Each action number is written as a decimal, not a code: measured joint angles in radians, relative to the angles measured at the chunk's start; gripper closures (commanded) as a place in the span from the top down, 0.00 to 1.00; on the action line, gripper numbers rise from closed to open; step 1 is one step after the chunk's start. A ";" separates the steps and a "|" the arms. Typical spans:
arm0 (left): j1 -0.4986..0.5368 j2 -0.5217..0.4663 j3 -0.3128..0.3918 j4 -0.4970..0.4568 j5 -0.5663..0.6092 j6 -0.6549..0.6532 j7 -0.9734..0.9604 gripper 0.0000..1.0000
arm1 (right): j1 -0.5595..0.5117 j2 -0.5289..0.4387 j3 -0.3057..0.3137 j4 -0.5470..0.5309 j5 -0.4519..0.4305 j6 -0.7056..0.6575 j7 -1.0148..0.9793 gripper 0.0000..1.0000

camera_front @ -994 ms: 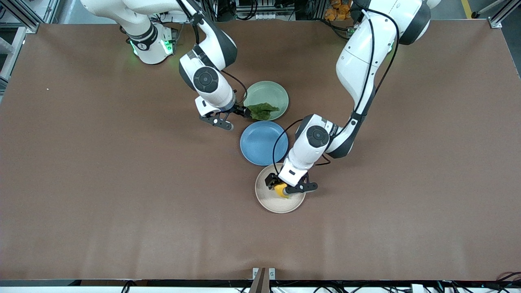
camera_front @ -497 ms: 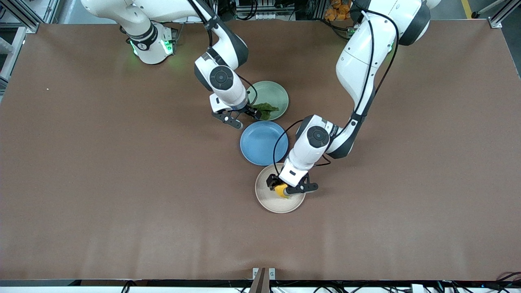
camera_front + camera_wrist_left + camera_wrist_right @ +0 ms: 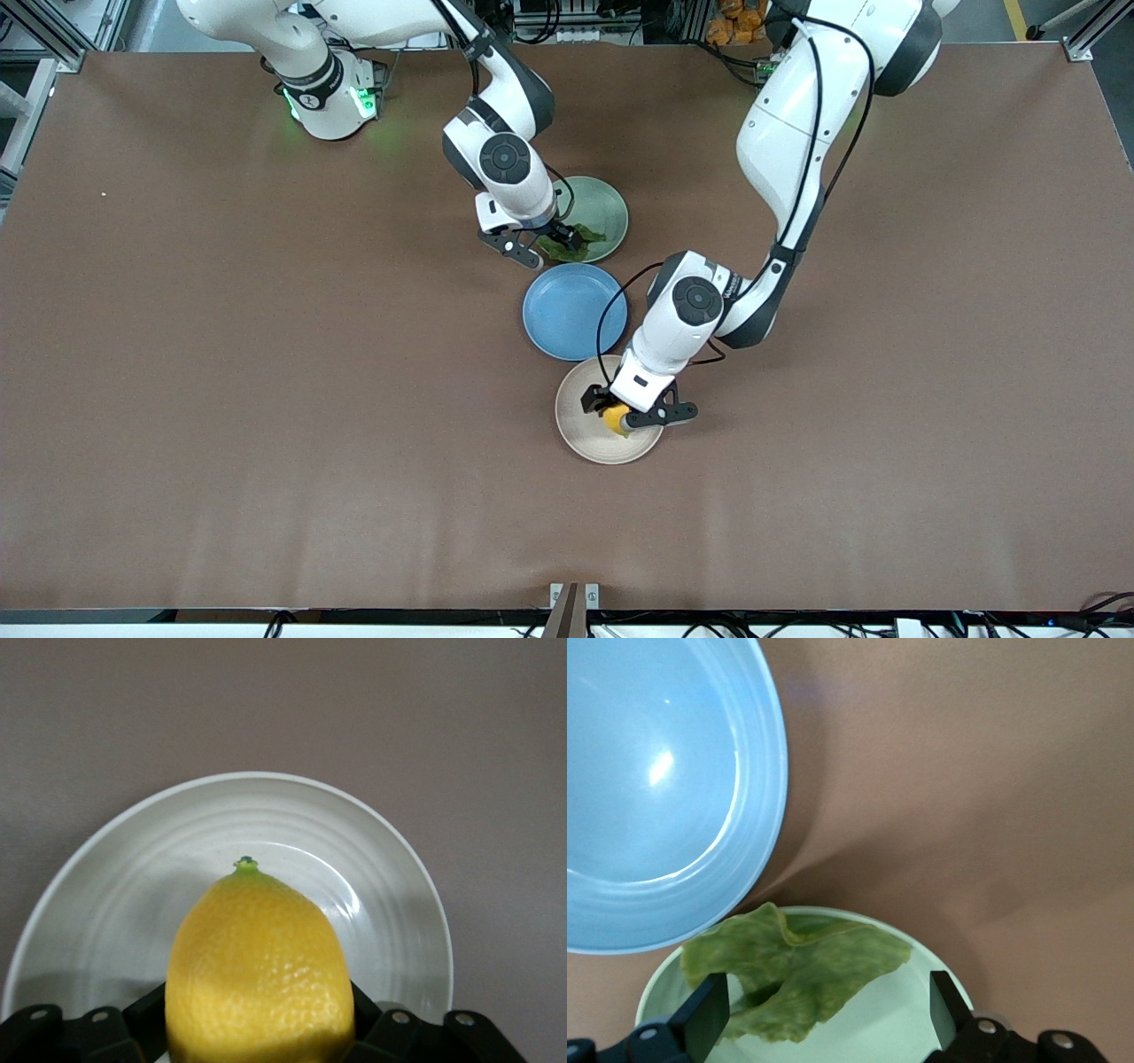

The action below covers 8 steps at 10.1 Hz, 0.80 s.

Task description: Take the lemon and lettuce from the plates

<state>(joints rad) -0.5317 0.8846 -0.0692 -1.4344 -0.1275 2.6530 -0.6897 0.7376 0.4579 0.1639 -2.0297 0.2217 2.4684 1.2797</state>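
Note:
A yellow lemon (image 3: 611, 416) (image 3: 261, 966) is on the beige plate (image 3: 585, 443) (image 3: 115, 904), the plate nearest the front camera. My left gripper (image 3: 620, 410) (image 3: 261, 1036) is shut on the lemon, one black finger on each side. The crinkled green lettuce (image 3: 580, 239) (image 3: 797, 979) lies on the mint green plate (image 3: 607, 208) (image 3: 895, 1028), the plate farthest from the front camera. My right gripper (image 3: 547, 244) (image 3: 827, 1019) is low over that plate and open. Its fingers stand on either side of the leaf without pressing it.
An empty blue plate (image 3: 567, 312) (image 3: 647, 788) sits between the other two plates, close to both rims. Brown tabletop stretches wide toward both ends of the table.
My left gripper has shut on the lemon. My right arm has swung over the mint green plate, bringing its open fingers from the plate's edge to around the lettuce.

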 measured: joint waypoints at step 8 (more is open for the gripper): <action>0.263 -0.309 0.010 -0.124 0.005 -0.405 0.274 0.48 | 0.046 0.067 0.000 0.006 0.000 0.080 0.046 1.00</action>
<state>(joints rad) -0.2686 0.5753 -0.0591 -1.5589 -0.1230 2.2478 -0.4156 0.7832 0.5252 0.1634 -2.0240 0.2218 2.5480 1.3254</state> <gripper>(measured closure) 0.379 0.000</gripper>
